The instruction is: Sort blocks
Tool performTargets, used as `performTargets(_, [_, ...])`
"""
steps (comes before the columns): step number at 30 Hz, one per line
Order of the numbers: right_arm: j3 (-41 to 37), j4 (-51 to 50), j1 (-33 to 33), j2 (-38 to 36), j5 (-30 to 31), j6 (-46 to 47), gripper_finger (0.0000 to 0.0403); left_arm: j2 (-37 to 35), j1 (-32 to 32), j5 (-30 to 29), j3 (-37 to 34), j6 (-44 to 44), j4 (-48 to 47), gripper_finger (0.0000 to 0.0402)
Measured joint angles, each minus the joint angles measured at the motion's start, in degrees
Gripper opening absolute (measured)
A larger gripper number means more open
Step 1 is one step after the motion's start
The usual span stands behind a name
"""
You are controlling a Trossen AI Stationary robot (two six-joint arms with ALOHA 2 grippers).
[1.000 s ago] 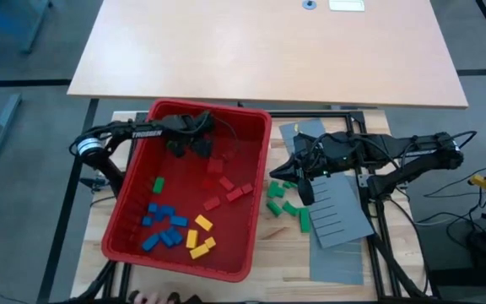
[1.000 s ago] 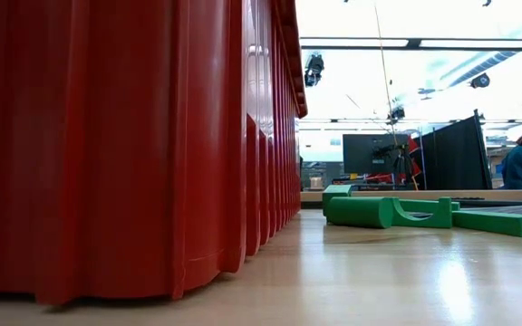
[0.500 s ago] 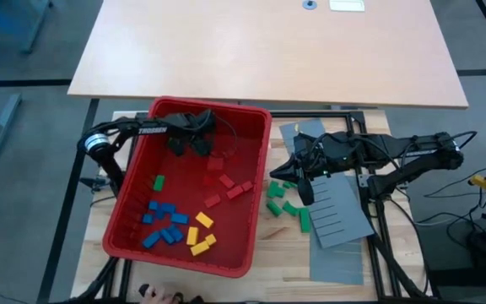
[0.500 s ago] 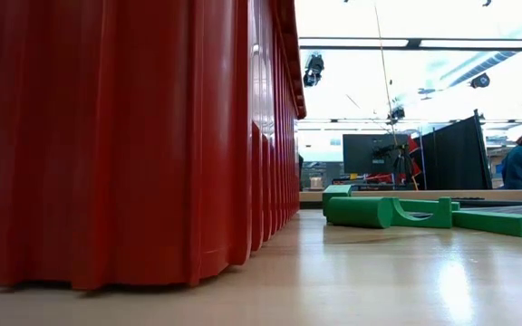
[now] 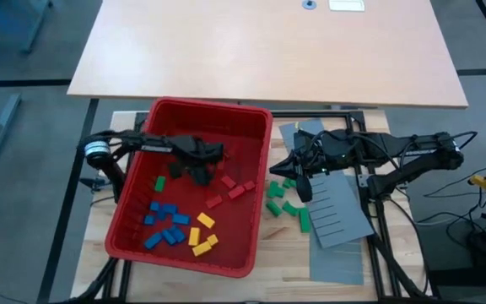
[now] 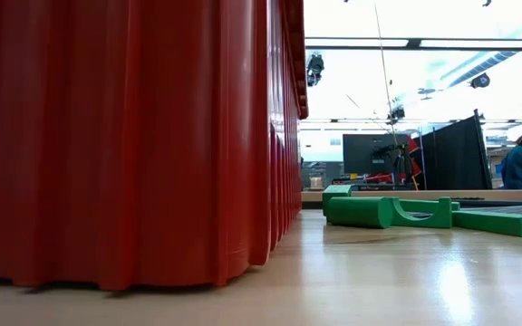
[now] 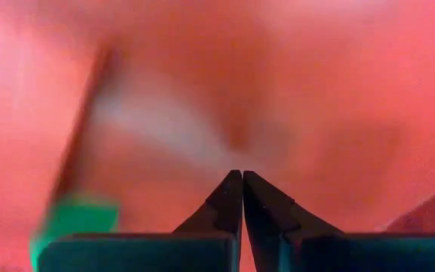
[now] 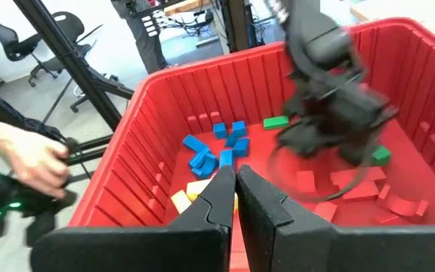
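The left gripper [image 5: 202, 165] hangs inside the red bin [image 5: 256, 181], fingers pressed together on nothing, above the red blocks [image 5: 230, 187], with blue blocks [image 5: 165, 226] and yellow blocks [image 5: 201, 236] nearby, while the right gripper [image 5: 292, 176], also closed and empty, waits near the green blocks [image 5: 287, 207] outside the bin.

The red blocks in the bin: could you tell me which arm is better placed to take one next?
Left, probably: its shut gripper is already inside the bin, beside the red blocks. The right gripper, also shut, waits outside it.
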Motion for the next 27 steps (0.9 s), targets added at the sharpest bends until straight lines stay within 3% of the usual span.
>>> performTargets(4, [0.0, -0.1, -0.6, 0.0, 0.0, -1.1, 0.0000, -1.8, -5.9, -1.5, 0.0, -5.9, 0.9, 0.0000])
performTargets(8, [0.0, -0.5, -1.1, 0.0, 0.0, -1.7, 0.0000, -5.1, -7.6, -3.6, 0.1, -9.6, 5.7, 0.0000])
performTargets(18, [0.0, -1.4, -1.4, 0.0, -1.2, -1.7, 0.0000, -7.8, -0.4, -6.2, 0.1, -9.7, 15.9, 0.0000])
performTargets(24, [0.0, -1.5, -1.4, 0.0, -1.5, -0.9, 0.0000, -8.8, 0.7, -5.2, 0.2, -29.4, 20.4, 0.0000])
performTargets(27, [0.0, -1.5, -1.4, 0.0, -1.6, -0.9, 0.0000, -9.8, 0.8, 2.4, 1.2, -41.8, 19.5, 0.0000])
